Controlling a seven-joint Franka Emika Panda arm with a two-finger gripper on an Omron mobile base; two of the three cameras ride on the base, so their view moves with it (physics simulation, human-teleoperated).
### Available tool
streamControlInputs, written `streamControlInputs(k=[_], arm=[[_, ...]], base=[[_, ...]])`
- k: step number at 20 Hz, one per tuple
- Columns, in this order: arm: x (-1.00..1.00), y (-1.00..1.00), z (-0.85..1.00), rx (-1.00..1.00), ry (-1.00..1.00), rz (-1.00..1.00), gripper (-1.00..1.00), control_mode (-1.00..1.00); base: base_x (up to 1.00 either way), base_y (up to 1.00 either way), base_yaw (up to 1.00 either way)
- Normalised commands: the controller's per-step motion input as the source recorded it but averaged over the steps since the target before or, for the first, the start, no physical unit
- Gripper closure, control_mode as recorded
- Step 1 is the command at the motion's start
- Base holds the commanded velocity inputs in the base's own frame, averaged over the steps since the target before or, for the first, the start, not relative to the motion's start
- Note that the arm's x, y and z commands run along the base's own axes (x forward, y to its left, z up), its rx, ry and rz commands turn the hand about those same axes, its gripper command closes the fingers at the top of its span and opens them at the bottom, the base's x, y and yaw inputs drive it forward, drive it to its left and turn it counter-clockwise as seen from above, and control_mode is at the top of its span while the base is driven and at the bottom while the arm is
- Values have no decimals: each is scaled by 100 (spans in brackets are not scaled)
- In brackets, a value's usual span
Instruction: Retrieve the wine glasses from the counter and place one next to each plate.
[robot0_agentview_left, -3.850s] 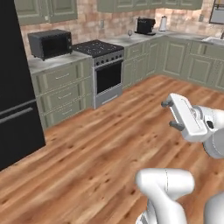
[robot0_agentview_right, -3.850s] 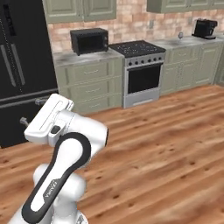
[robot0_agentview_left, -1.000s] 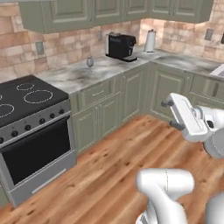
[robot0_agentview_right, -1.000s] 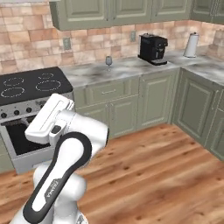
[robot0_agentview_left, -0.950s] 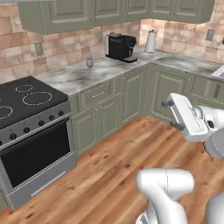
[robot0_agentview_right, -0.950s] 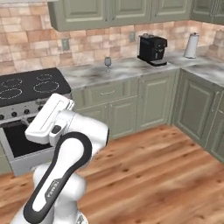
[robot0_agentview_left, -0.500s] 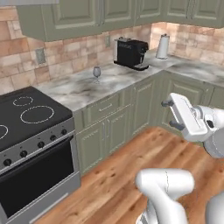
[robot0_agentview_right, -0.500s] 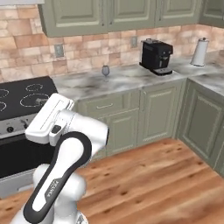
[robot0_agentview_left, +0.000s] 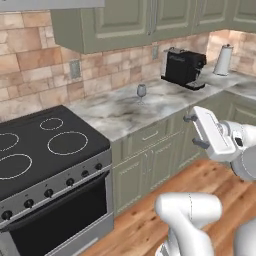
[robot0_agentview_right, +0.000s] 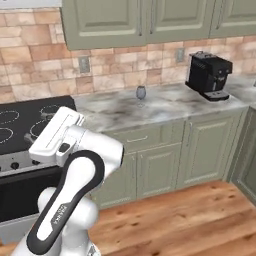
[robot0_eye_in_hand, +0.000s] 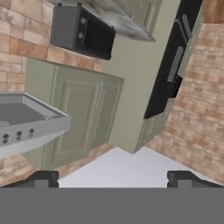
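The stovetop (robot0_agentview_left: 45, 150) ran off the left edge in both base views, its oven front cut by the bottom only in the left one. The wine glass (robot0_agentview_left: 141, 92) on the surface (robot0_agentview_left: 150, 107) was too small for its foot to be made out. The paper towel roll (robot0_agentview_left: 223, 60) looked blurred.
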Motion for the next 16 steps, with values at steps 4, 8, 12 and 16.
streamControlInputs(k=[4, 8, 12, 16], arm=[[0, 0, 0, 0, 0, 0, -100, 100], [0, 0, 0, 0, 0, 0, -100, 100], [0, 0, 0, 0, 0, 0, -100, 100], [0, 0, 0, 0, 0, 0, -100, 100]], base=[[72, -15, 32], [72, -32, 32], [19, -76, 28], [2, -100, 30]])
